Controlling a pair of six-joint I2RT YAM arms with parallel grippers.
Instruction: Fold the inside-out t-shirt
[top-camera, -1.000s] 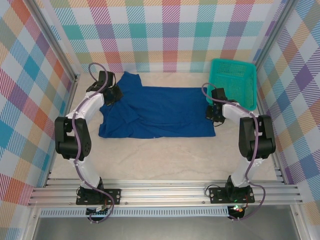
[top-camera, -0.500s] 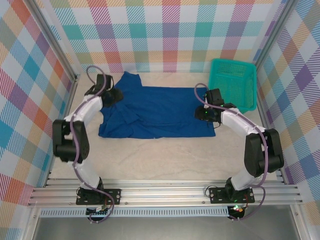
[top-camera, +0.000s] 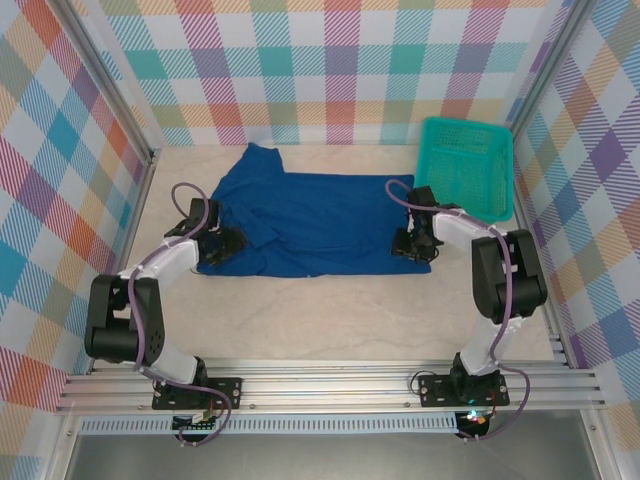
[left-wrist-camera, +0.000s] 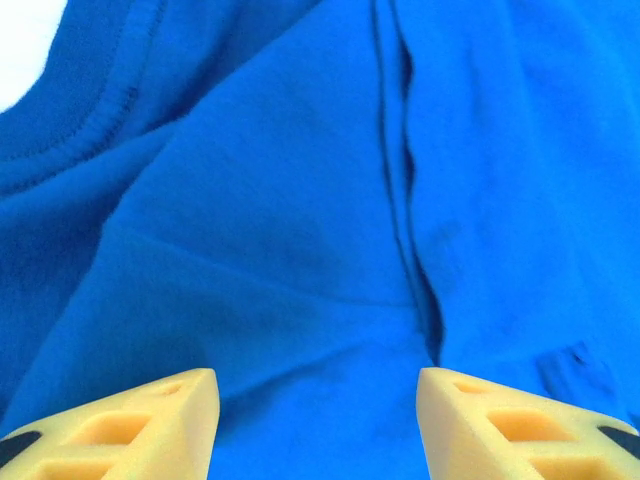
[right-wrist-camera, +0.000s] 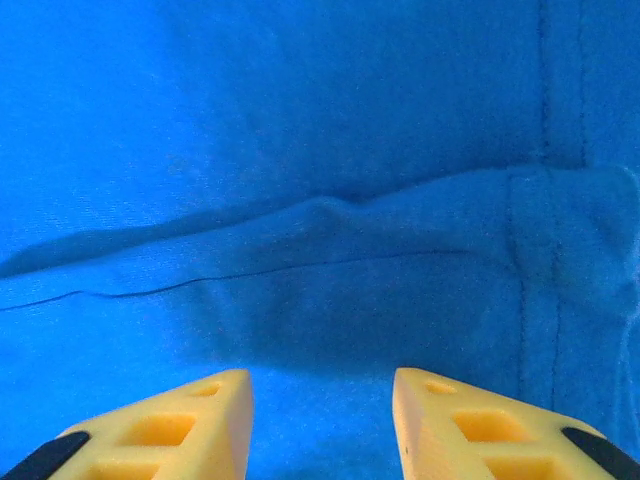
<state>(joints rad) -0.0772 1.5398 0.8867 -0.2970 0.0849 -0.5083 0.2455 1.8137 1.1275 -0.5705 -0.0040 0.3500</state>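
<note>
Our left gripper (top-camera: 227, 240) and right gripper (top-camera: 408, 246) stand half open and empty, having let go and come to the near corners of the inside-out t-shirt (top-camera: 310, 220), which lies flat mid-table, ready for regrasping

One blue t-shirt (top-camera: 320, 225) and one teal mesh basket (top-camera: 465, 165) were counted. Two grippers were counted: the left gripper (top-camera: 228, 241) and the right gripper (top-camera: 406, 247).
</note>
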